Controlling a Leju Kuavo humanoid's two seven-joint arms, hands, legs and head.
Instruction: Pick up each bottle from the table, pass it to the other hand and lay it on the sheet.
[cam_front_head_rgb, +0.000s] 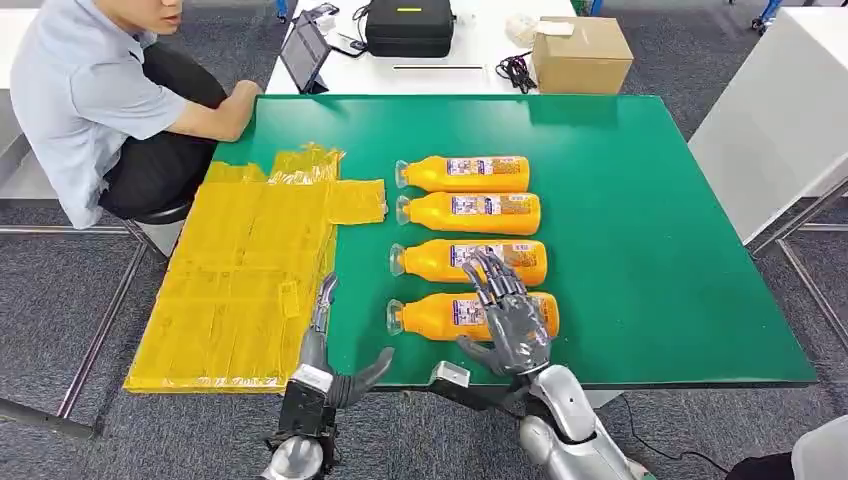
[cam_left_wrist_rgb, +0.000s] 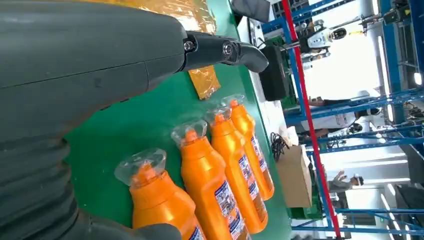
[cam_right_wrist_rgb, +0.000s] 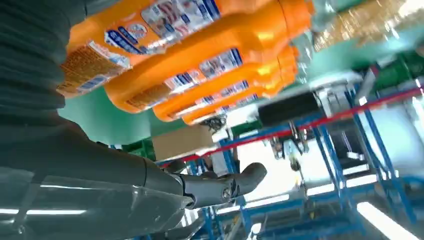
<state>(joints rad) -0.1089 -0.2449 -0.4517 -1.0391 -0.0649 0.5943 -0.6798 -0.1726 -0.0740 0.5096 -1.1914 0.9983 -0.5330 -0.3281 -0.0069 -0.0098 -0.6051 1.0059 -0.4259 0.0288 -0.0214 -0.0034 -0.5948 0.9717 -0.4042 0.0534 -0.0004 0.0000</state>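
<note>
Several orange bottles with clear caps lie side by side on the green table (cam_front_head_rgb: 650, 200), caps pointing toward the yellow sheet (cam_front_head_rgb: 250, 270). The nearest bottle (cam_front_head_rgb: 440, 316) lies by the front edge, and my right hand (cam_front_head_rgb: 508, 318) hovers over its label end with fingers spread, holding nothing. My left hand (cam_front_head_rgb: 325, 355) is open at the table's front edge, between the sheet and that bottle's cap. The left wrist view shows the row of bottles (cam_left_wrist_rgb: 220, 175) past the thumb (cam_left_wrist_rgb: 225, 50). In the right wrist view the bottles (cam_right_wrist_rgb: 200, 45) lie close beside my hand.
A person (cam_front_head_rgb: 100, 90) sits at the far left corner with an arm on the table. Behind the green table stand a tablet (cam_front_head_rgb: 303, 52), a black case (cam_front_head_rgb: 408, 26) and a cardboard box (cam_front_head_rgb: 580, 55). A white table (cam_front_head_rgb: 780, 120) stands to the right.
</note>
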